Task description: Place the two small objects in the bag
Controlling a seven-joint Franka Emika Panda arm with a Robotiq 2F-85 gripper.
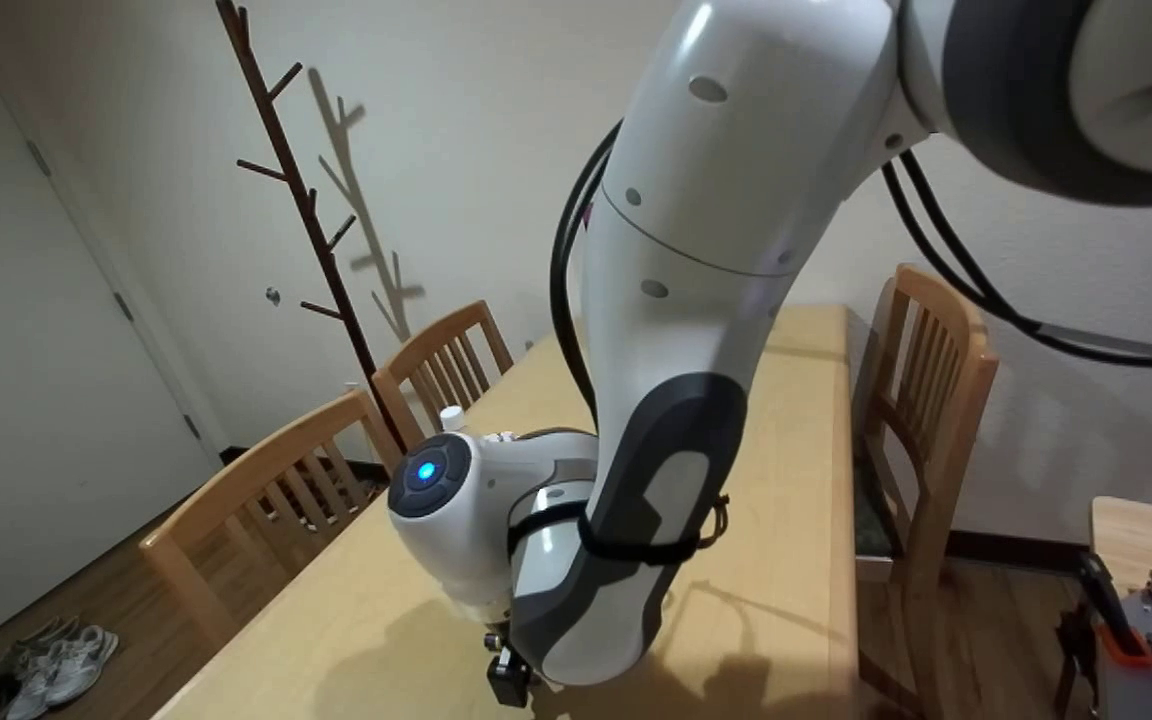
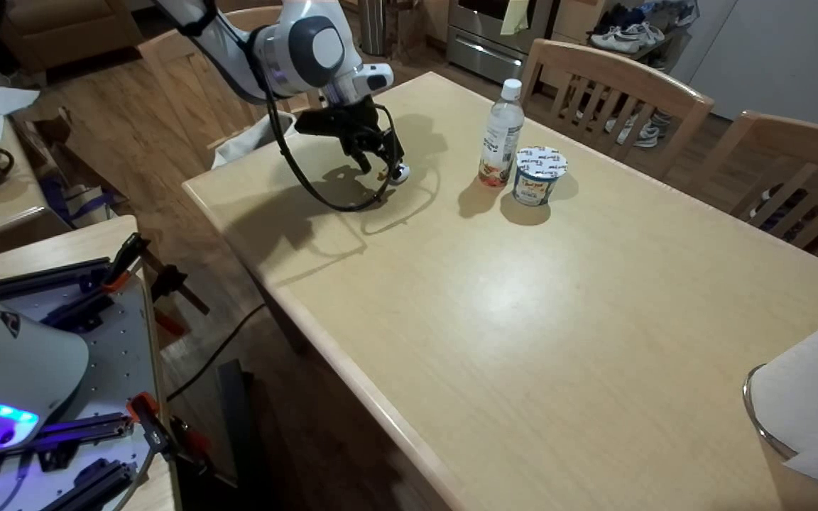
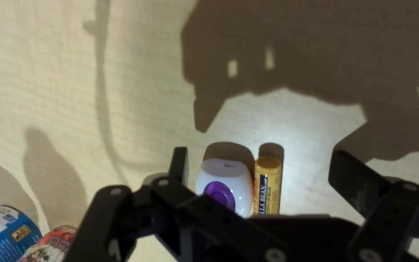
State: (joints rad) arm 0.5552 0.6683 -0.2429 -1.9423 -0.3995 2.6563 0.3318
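A small white rounded object with a purple button [image 3: 227, 182] and a yellow lip balm tube [image 3: 269, 185] lie side by side on the table. My gripper [image 3: 266, 171] is open, with one finger on each side of the pair. The finger beside the white object is close to it; a wider gap separates the tube from the opposite finger. Their lower ends are hidden behind the gripper. In an exterior view, the white object [image 2: 400, 174] shows under the gripper [image 2: 380, 162]. No bag can be made out for certain; a pale cloth-like thing [image 2: 253, 138] is beyond the table edge.
A clear bottle with a white cap [image 2: 501, 135] and a blue-white cup [image 2: 538, 177] stand near the gripper. A paper towel roll [image 2: 817, 397] stands at the table's far end. Wooden chairs [image 2: 615, 99] surround the table [image 2: 522, 305]. A cable loops beside the wrist.
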